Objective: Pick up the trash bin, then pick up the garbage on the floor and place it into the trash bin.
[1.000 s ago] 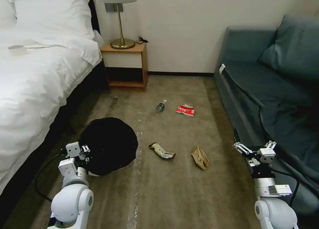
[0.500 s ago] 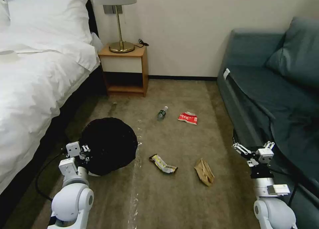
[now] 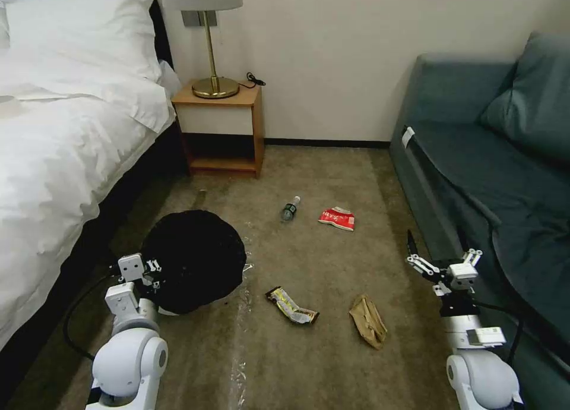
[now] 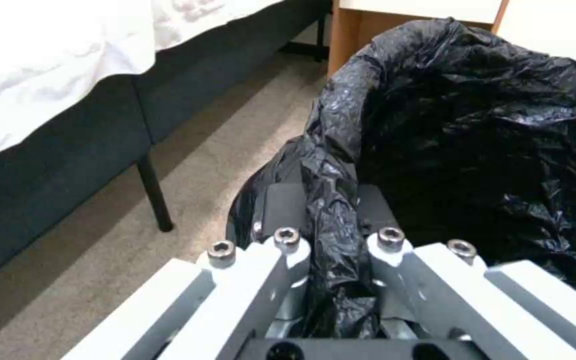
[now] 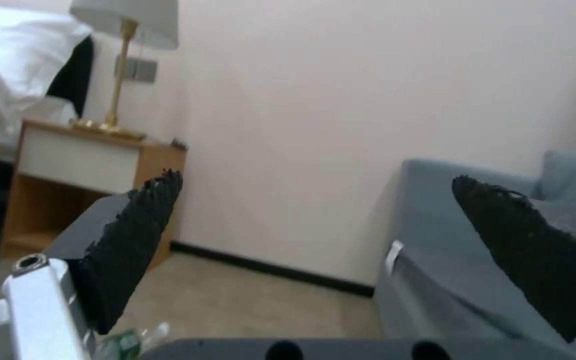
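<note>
- The bed with white linen runs along the robot's left side, a dark frame beneath it.
- The left tool sits low beside the bed, its fingers pressed together on the rim of the trash bin, pinching a fold of the black bag between them.
- The trash bin is at the left tool, its bag-lined mouth facing up, near the bed's edge.
- A wooden nightstand with a brass lamp stands against the far wall.
- The garbage lies on the carpet: a small clear bottle and a red-and-white packet farther off, a yellow-black wrapper and a crumpled brown paper bag nearer.
- The right tool hangs above the carpet just beside the sofa, its black fingers spread wide apart with nothing between them.
- The blue-grey sofa fills the robot's right side.
</note>
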